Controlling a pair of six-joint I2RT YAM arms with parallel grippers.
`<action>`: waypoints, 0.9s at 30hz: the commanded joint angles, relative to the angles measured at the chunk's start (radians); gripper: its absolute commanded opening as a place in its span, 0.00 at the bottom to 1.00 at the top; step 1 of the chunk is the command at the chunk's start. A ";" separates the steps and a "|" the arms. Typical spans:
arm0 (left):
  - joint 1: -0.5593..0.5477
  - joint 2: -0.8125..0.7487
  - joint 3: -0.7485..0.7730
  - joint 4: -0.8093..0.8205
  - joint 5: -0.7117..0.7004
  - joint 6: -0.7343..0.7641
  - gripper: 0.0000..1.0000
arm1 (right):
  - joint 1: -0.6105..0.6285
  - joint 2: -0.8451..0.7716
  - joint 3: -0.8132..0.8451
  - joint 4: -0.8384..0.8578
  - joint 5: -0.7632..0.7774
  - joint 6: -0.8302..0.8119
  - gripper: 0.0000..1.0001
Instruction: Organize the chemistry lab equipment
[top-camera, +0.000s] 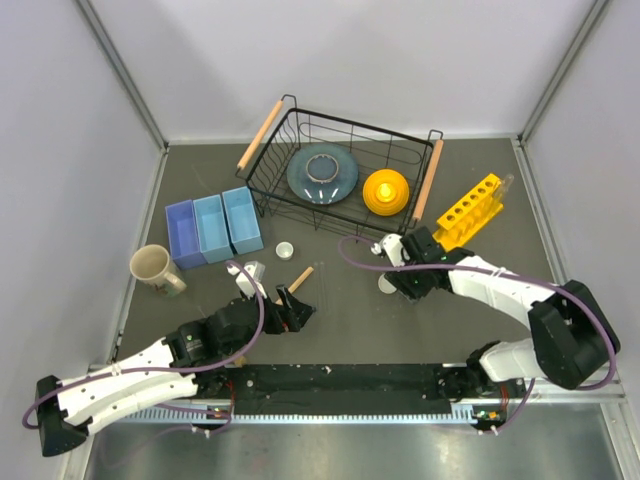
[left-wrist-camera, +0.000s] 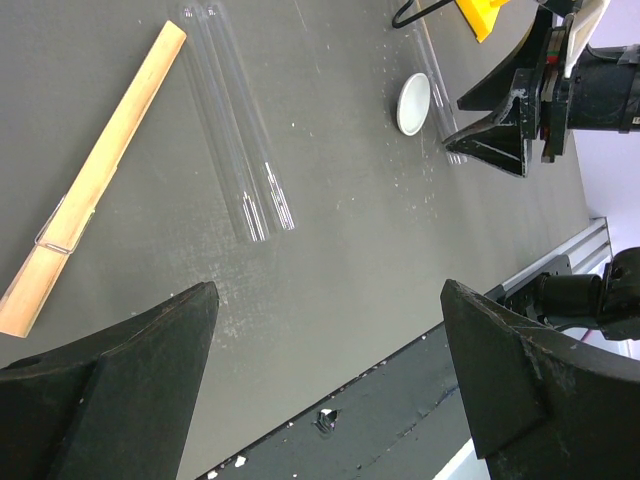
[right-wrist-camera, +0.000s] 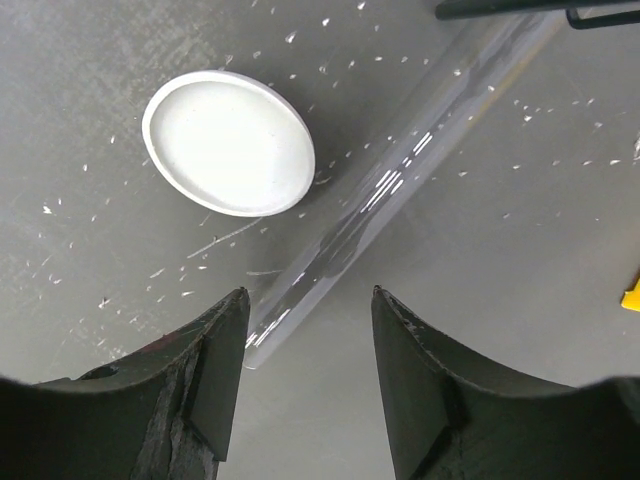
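Observation:
A yellow rack (top-camera: 470, 210) with a row of holes lies at the right, beside the basket. My right gripper (top-camera: 395, 272) is open low over the table. In the right wrist view its jaws (right-wrist-camera: 309, 295) straddle the near end of a clear tube (right-wrist-camera: 400, 170), beside a white round piece (right-wrist-camera: 228, 142). My left gripper (top-camera: 295, 310) is open and empty (left-wrist-camera: 328, 290). Ahead of it lie two clear tubes (left-wrist-camera: 235, 130) side by side and a wooden stick (left-wrist-camera: 95, 175). A second white round piece (top-camera: 285, 249) sits near the blue bins.
A black wire basket (top-camera: 365, 125) at the back holds a grey-blue plate (top-camera: 322, 173) and an orange bowl (top-camera: 386, 190). Three blue bins (top-camera: 213, 230) and a beige mug (top-camera: 152, 267) stand at the left. The table's front edge (left-wrist-camera: 330, 400) is just below my left gripper.

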 joint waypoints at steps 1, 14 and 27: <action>0.002 -0.004 0.006 0.036 -0.010 0.005 0.99 | -0.007 -0.036 -0.002 -0.008 0.040 -0.016 0.52; 0.003 -0.015 0.000 0.032 -0.003 -0.003 0.99 | -0.082 -0.068 -0.047 -0.010 0.048 -0.063 0.42; 0.003 -0.018 0.003 0.027 -0.002 -0.004 0.99 | -0.174 -0.057 -0.048 -0.010 0.027 -0.135 0.37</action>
